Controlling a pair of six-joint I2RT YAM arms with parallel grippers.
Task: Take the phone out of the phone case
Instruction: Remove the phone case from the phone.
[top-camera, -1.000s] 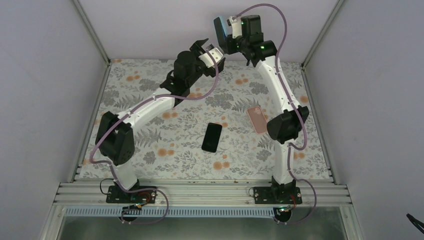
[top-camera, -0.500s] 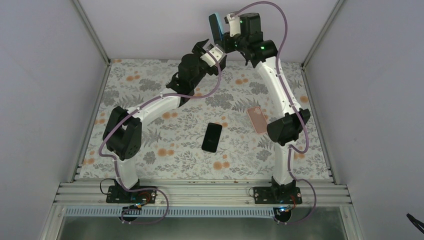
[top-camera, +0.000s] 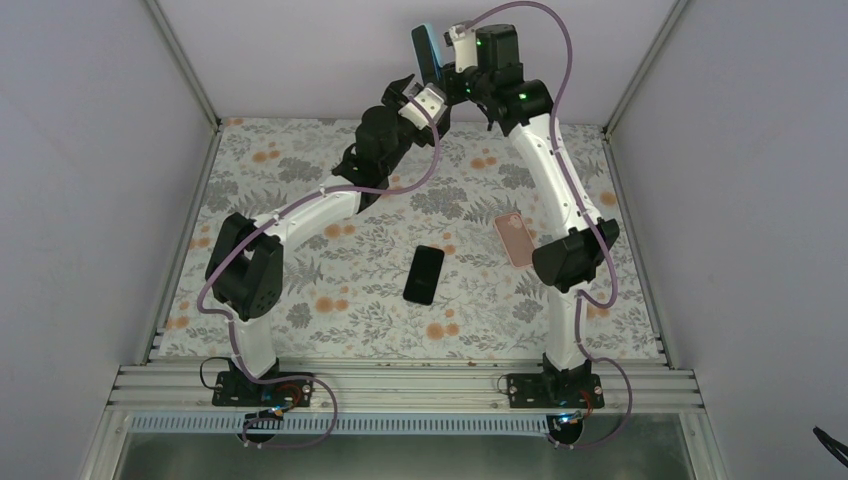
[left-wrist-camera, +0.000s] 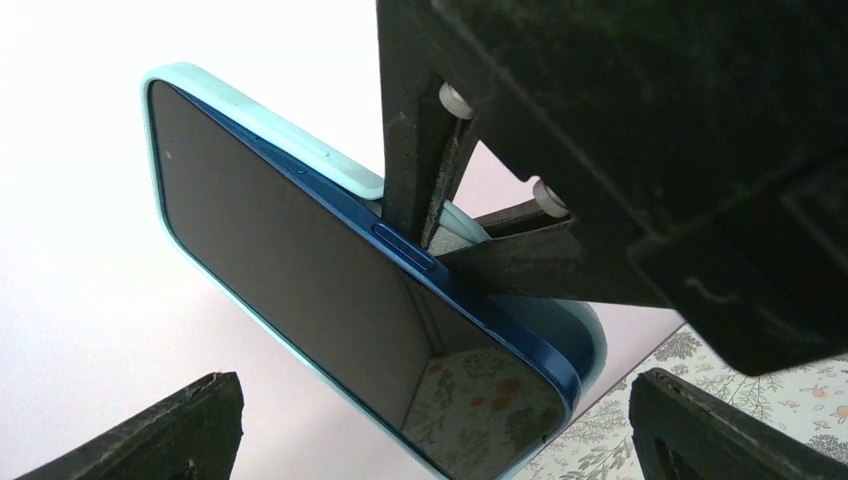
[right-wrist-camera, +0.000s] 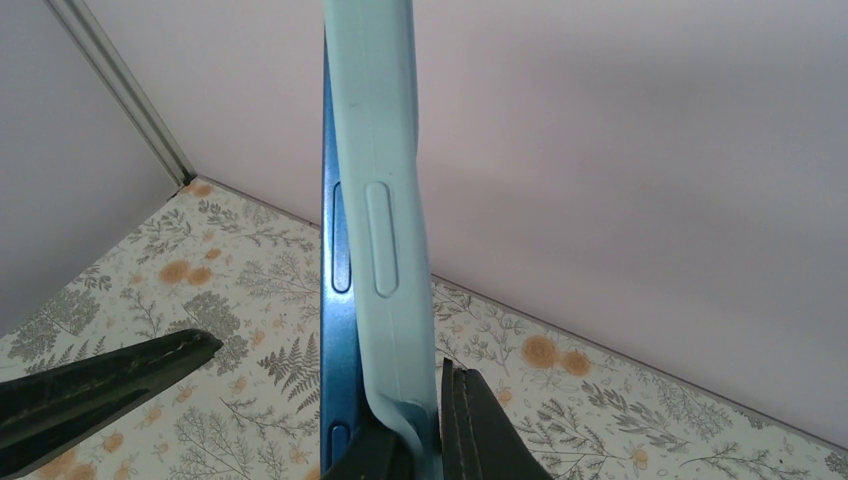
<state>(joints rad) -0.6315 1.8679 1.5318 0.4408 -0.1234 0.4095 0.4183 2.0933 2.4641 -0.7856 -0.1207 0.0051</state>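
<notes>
My right gripper (top-camera: 452, 62) is raised high at the back and shut on the light blue phone case (top-camera: 428, 52), held upright. In the right wrist view its fingers (right-wrist-camera: 470, 430) pinch the case (right-wrist-camera: 378, 200), whose lower edge is peeled away from the dark blue phone (right-wrist-camera: 336, 300). In the left wrist view the phone's dark screen (left-wrist-camera: 300, 270) faces me, and its lower corner stands out of the case (left-wrist-camera: 250, 115). My left gripper (top-camera: 415, 95) is open just below the phone, its fingertips (left-wrist-camera: 170, 430) apart on either side and not touching it.
A black phone (top-camera: 424, 274) lies on the flowered table (top-camera: 300, 300) near the middle. A pink case (top-camera: 515, 238) lies to its right, beside the right arm. Grey walls and metal frame posts (top-camera: 185, 65) enclose the table.
My left gripper has turned slightly under the held phone. My right gripper has lifted the cased phone slightly up and to the left.
</notes>
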